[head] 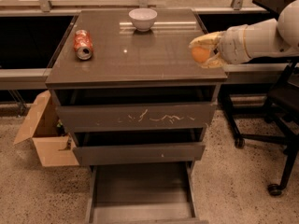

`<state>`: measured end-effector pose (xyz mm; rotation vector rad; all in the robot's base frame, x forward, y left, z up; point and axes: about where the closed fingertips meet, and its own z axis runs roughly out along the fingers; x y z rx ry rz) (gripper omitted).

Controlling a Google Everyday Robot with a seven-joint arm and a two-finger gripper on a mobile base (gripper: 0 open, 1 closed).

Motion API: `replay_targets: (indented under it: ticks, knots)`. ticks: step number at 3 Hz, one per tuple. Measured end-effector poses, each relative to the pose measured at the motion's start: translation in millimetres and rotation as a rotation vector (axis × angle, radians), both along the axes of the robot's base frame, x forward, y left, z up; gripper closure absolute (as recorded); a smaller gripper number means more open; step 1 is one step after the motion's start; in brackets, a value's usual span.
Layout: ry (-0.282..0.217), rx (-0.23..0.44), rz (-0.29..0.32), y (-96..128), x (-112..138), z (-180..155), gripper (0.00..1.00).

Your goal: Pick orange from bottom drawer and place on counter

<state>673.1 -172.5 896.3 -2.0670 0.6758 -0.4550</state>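
The pale two-finger tool [204,50] hangs over one side edge of the glossy grey-brown worktop [140,59], and it's got its prize: fingers closed around the small round orange fruit [201,55], held right at the rim, and whether it touches the surface I cannot tell. Far below the tool, the plain grey-brown bottom drawer [140,188] stands pulled out, dark tray showing. Across the worktop, well away from the tool, a crushed red soda can [83,44] lies on its side. Towards the back edge, apart from the tool, sits a small white bowl [143,18], upright.
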Motion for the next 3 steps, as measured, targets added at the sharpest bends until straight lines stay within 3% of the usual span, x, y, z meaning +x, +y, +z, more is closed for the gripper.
replay_targets:
  ticks: [1, 3]
  knots:
    - [0.027, 0.13, -0.084, -2.2, 26.1, 14.1, 1.0]
    - [0.036, 0.168, -0.081, 8.6, 34.6, 17.2, 1.0]
